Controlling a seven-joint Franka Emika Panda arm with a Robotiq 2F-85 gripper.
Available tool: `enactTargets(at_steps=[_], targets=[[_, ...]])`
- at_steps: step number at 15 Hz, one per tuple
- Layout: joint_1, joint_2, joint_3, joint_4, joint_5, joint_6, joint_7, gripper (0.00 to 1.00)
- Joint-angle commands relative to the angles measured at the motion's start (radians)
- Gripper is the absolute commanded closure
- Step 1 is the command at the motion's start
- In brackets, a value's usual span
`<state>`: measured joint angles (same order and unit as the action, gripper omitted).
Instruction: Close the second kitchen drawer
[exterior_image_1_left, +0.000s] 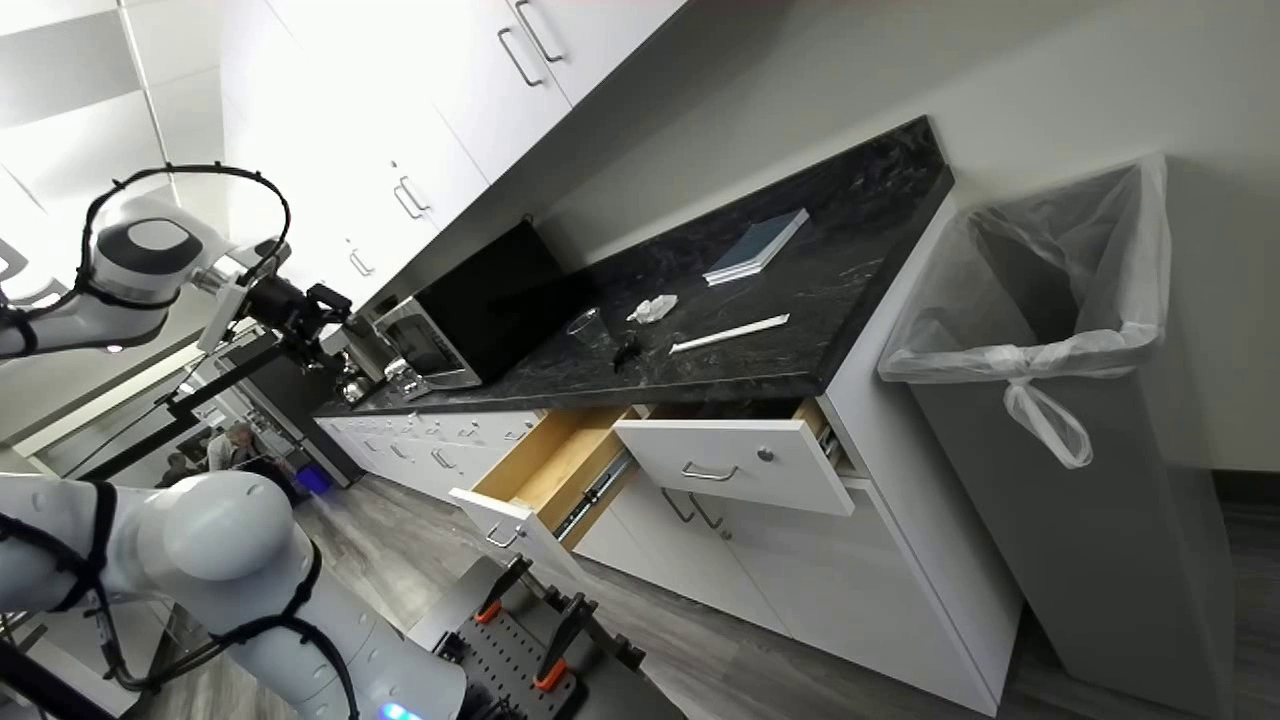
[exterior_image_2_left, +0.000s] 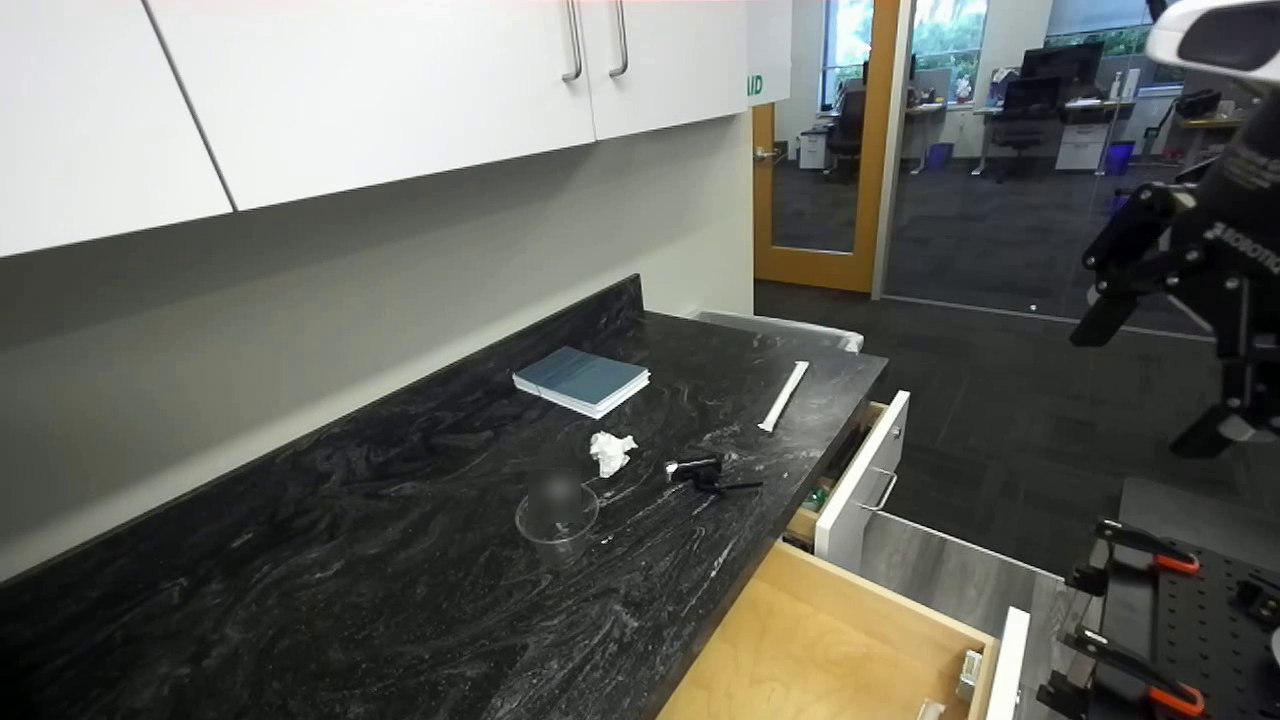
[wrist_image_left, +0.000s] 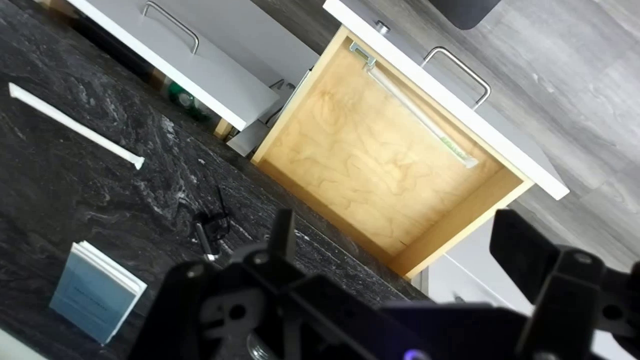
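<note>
The second kitchen drawer stands pulled far out in all views: its flat white front (exterior_image_1_left: 508, 520) has a bar handle, and its light wood inside (exterior_image_2_left: 830, 640) shows. In the wrist view the drawer (wrist_image_left: 370, 150) is seen from above, with a thin white strip (wrist_image_left: 422, 115) lying inside along the front. My gripper (wrist_image_left: 395, 225) is open and empty, its fingers spread wide. In both exterior views the gripper (exterior_image_1_left: 325, 330) (exterior_image_2_left: 1150, 380) hangs in the air, above and apart from the drawer, touching nothing.
A wider white drawer (exterior_image_1_left: 735, 465) (exterior_image_2_left: 865, 490) beside it is also partly out. The dark counter (exterior_image_2_left: 400, 600) holds a blue book (exterior_image_2_left: 582, 380), a white stick (exterior_image_2_left: 785, 395), crumpled paper (exterior_image_2_left: 612, 453), a black item (exterior_image_2_left: 700, 470) and a clear cup (exterior_image_2_left: 557, 515). A lined bin (exterior_image_1_left: 1080, 480) stands at the counter's end.
</note>
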<state>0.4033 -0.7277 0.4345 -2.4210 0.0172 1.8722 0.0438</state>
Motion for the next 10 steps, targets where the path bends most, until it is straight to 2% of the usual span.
enactTargets(at_steps=[1,6,10], targets=[[0.032,0.152,0.119,0.085,-0.049,-0.013,-0.001,0.00],[0.016,0.398,0.357,0.146,-0.205,-0.001,0.044,0.00],[0.024,0.525,0.468,0.120,-0.391,0.009,0.022,0.00]])
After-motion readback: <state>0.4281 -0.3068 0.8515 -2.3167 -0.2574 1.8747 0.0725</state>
